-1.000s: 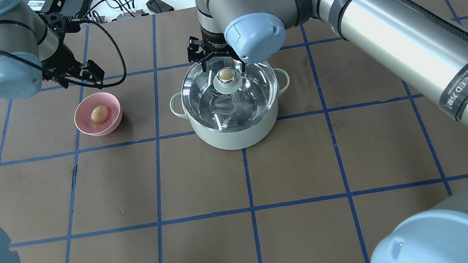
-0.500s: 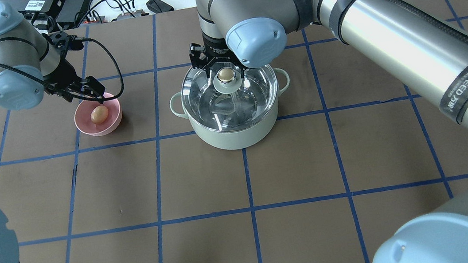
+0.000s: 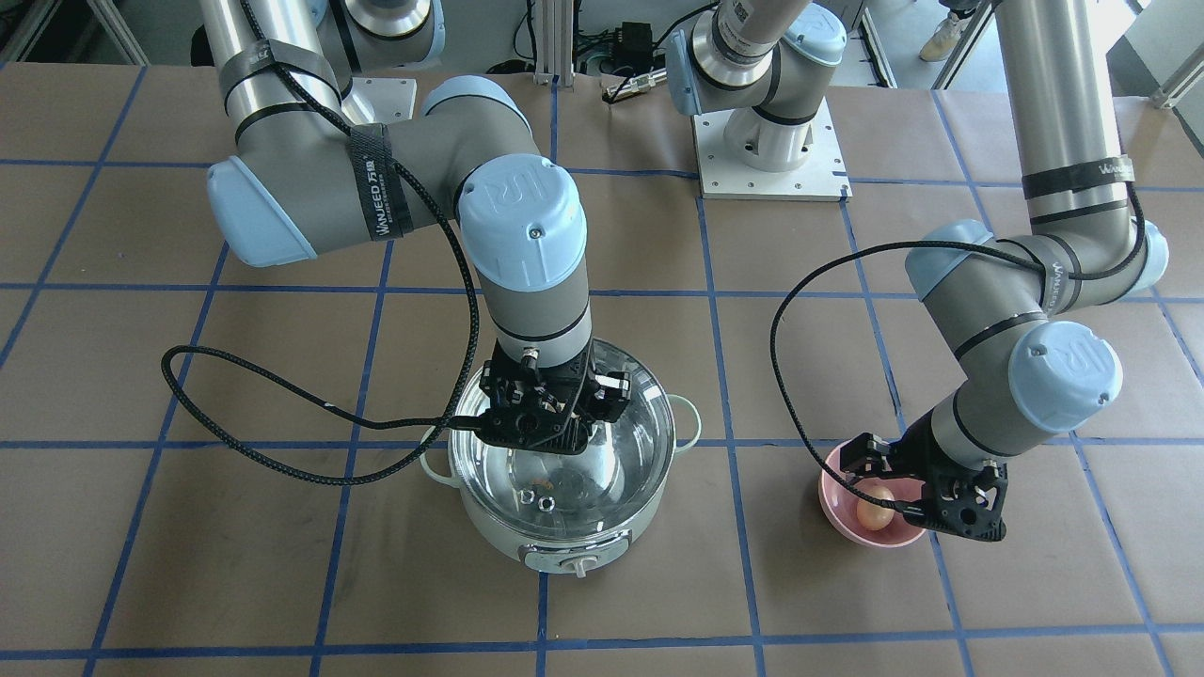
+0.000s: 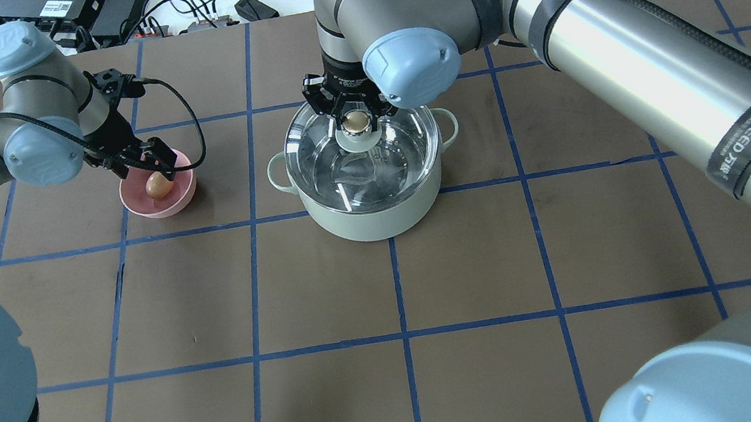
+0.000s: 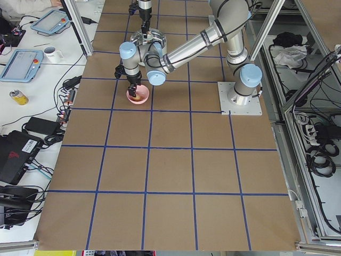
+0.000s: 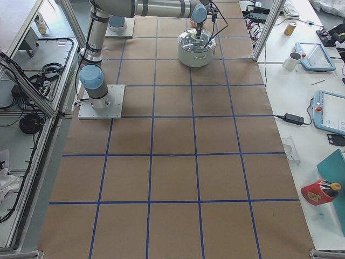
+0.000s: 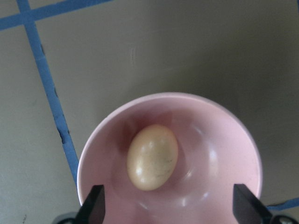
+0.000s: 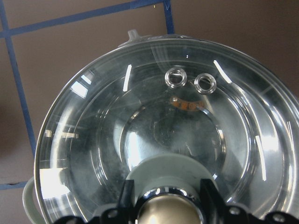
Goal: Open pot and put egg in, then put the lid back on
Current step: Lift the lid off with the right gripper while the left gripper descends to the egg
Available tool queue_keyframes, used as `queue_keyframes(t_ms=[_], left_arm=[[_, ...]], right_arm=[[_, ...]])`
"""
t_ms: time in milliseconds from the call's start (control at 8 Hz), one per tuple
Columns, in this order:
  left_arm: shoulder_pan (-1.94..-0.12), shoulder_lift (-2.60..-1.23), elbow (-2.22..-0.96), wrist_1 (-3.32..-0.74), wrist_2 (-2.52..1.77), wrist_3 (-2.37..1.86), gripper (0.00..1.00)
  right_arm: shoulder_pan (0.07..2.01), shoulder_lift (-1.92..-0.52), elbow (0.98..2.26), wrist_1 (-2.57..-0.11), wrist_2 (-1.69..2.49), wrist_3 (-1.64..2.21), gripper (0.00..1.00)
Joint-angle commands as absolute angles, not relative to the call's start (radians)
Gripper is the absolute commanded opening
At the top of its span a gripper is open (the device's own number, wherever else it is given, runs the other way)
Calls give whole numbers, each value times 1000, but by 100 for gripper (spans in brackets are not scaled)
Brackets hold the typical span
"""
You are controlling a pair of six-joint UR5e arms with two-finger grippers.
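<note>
The mint-green pot point(image 4: 377, 221) stands mid-table, its white knob point(image 3: 578, 567) facing the front view. The clear glass lid point(image 4: 404, 150) rests on it. My right gripper point(image 4: 355, 116) is shut on the lid's tan-topped knob point(image 4: 357, 121); the right wrist view shows the fingers point(image 8: 126, 196) on both sides of the knob, with the vent rings point(image 8: 176, 77) beyond. The tan egg point(image 4: 158, 186) lies in the pink bowl point(image 4: 181, 195). My left gripper point(image 4: 147, 164) is open just above the bowl's far rim; in the left wrist view the egg point(image 7: 153, 156) lies ahead of the fingertips point(image 7: 96, 205).
The brown table surface point(image 4: 328, 295) carries a blue tape grid. Cables and electronics point(image 4: 107, 7) lie along the far edge. The right arm's cable point(image 3: 282, 414) loops over the table beside the pot. The arm bases point(image 3: 771, 150) stand at the robot's side.
My left gripper has come down and right to the pink bowl's rim. My right gripper has closed on the lid's knob, and the lid has shifted slightly, still resting on the pot.
</note>
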State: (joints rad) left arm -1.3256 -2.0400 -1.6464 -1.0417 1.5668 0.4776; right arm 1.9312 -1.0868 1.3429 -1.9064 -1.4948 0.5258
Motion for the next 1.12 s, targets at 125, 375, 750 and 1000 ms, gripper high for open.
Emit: queue_keyframes(t_ms=[125, 375, 750, 1000], left_arm=[[-1325, -2056, -1675, -1042, 1562, 477, 96], [-1325, -2071, -1675, -1040, 1560, 477, 96], [-1325, -2077, -1674, -1023, 1566, 479, 97], [-1325, -2098, -1675, -966, 1566, 477, 98]], right_arm=[[1925, -1117, 1336, -1898, -1479, 500, 0], [1882, -1173, 1335, -1838, -1476, 419, 0], [1703, -1267, 1336, -1689, -1442, 183, 0], [1584, -1290, 1344, -1629, -1456, 12, 0]])
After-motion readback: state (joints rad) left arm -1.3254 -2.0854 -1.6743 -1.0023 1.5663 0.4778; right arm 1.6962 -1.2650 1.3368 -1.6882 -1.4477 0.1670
